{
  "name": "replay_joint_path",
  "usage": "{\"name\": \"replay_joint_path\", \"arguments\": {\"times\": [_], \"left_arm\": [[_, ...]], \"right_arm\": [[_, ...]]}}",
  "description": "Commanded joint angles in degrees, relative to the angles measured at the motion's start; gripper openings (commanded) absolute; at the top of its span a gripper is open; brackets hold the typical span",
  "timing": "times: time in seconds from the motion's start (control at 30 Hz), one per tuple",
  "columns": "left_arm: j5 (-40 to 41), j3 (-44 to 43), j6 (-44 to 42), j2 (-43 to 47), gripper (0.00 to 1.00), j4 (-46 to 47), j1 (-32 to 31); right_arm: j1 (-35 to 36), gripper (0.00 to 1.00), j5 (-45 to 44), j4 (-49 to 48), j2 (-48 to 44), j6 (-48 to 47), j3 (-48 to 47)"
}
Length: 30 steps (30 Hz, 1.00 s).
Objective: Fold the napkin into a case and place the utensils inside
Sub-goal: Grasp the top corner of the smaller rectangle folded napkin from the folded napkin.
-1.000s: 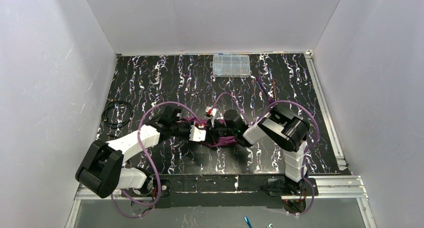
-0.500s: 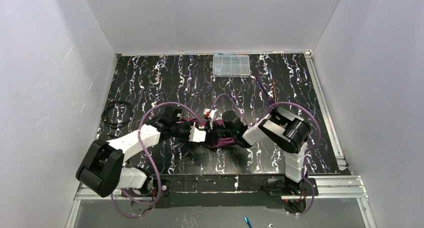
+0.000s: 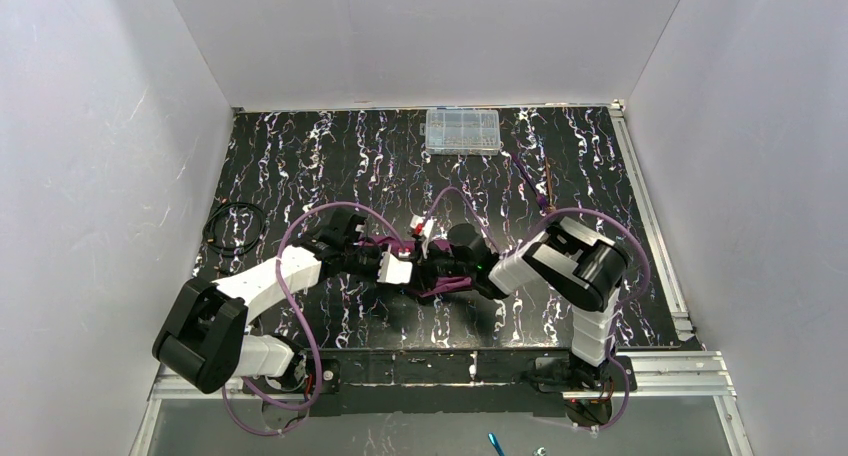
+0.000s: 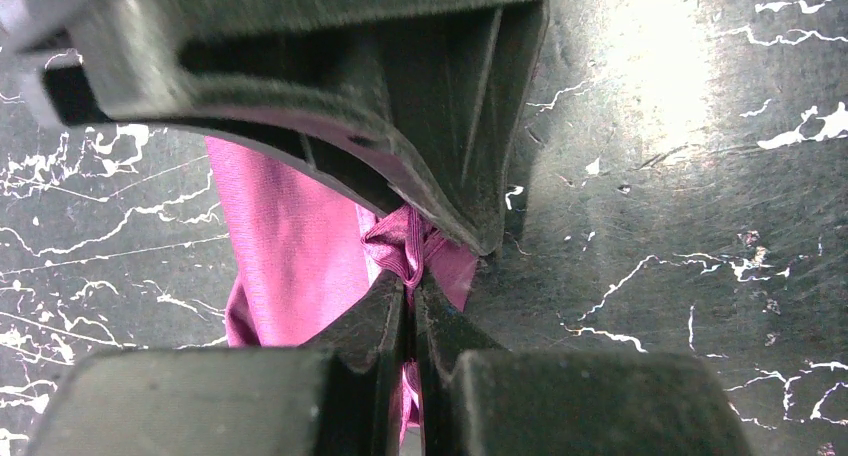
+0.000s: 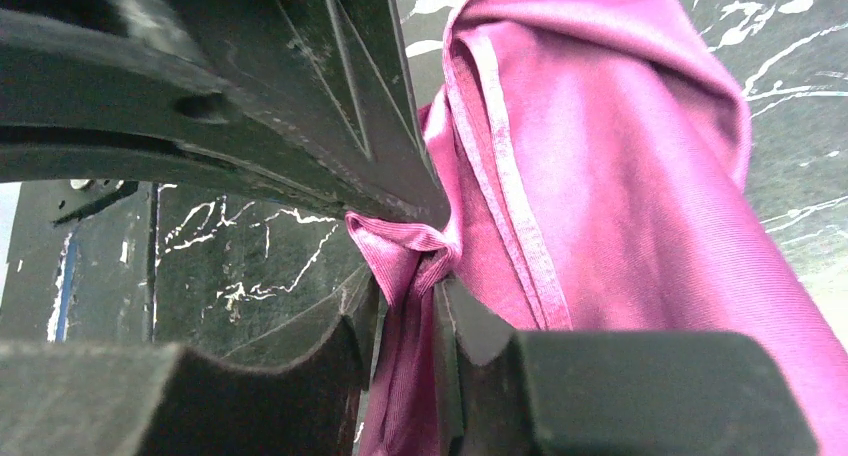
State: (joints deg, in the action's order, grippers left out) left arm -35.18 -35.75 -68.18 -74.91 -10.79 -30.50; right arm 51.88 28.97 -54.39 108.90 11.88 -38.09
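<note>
currently my left gripper point(image 4: 410, 286) pinches a bunched edge of the napkin point(image 4: 290, 246) tight and my right gripper point(image 5: 405, 296) nips another fold, so the cloth at the middle of the table point(image 3: 300, 156) can be drawn into a crease.

Plum-purple thin cloth napkin point(image 5: 620, 176): fine rib weave, slight sheen (stitched hem visible). Black white-veined marble-look tabletop point(image 4: 650, 96): smooth, glossy, throws glare. Black moulded-plastic gripper fingers point(image 5: 250, 86): matt, scuffed. Clear plastic compartment box point(image 3: 462, 131): glossy.
</note>
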Motion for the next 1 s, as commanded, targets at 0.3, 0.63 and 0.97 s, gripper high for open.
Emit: {"name": "replay_joint_path", "arguments": {"times": [0.3,0.63,0.97], "left_arm": [[-1.43,-0.85,0.19,1.30,0.00,-2.16,-0.26],[-0.05,-1.58,3.19,1.05,0.00,-0.78,-0.19],[0.50,-2.23,4.69,1.11,0.06,-0.31,-0.26]], "right_arm": [[0.25,0.36,-1.72,-12.00,-1.14,1.09,2.12],[0.74,0.27,-0.91,-12.07,0.64,1.11,1.75],[1.18,0.01,-3.18,-9.96,0.19,-0.60,1.14]]}}
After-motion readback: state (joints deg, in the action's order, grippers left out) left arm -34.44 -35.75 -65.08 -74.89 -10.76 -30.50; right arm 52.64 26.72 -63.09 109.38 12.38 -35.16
